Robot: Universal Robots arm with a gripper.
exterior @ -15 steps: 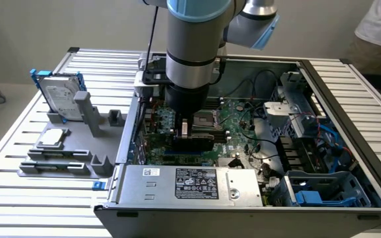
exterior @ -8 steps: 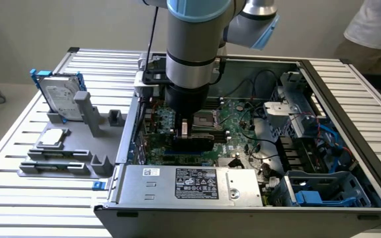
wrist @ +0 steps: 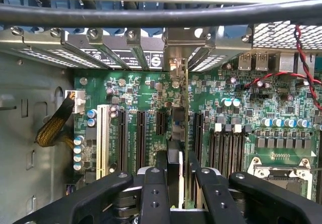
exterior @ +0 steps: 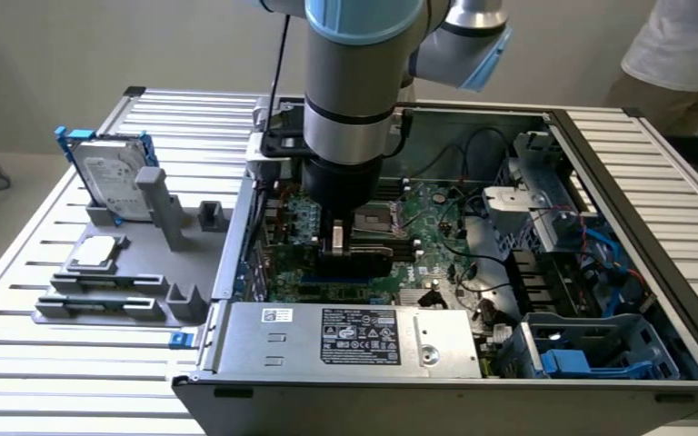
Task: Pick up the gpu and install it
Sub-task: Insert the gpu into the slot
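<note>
Arm: the grey and blue arm (exterior: 349,82) comes in from the top of the exterior view. Its last segment points straight down into the open computer case (exterior: 640,218).
Wrist: it stands upright over the motherboard (exterior: 428,213), toward the exterior view's left side of the case.
Claw: the claw (exterior: 346,241) (wrist: 177,166) is low inside the case. Its two black fingers (wrist: 161,176) are drawn in close on either face of a thin card.
Grip: the fingers are closed onto the gpu (wrist: 181,128), with no gap showing at either face.
Gpu: it is held on edge, running away from the wrist camera. Its silver bracket (wrist: 176,50) reaches the row of rear slot covers (wrist: 115,50).
Gpu over board: it lines up among the black expansion slots (wrist: 141,138). I cannot tell whether its lower edge is seated in one.
Motherboard: green, with a white slot (wrist: 103,136) beside the black ones and a processor socket (wrist: 282,176) to one side.
Power supply: a silver box with a black label (exterior: 349,338) sits at the near edge of the case.
Table: a slatted metal table (exterior: 34,363) carries the case and a grey holder (exterior: 143,304).
Holder: a hard drive in a blue frame (exterior: 113,177) stands upright in it, well apart from the claw.
Person: someone in a white top (exterior: 689,45) stands at the exterior view's far right.
</note>
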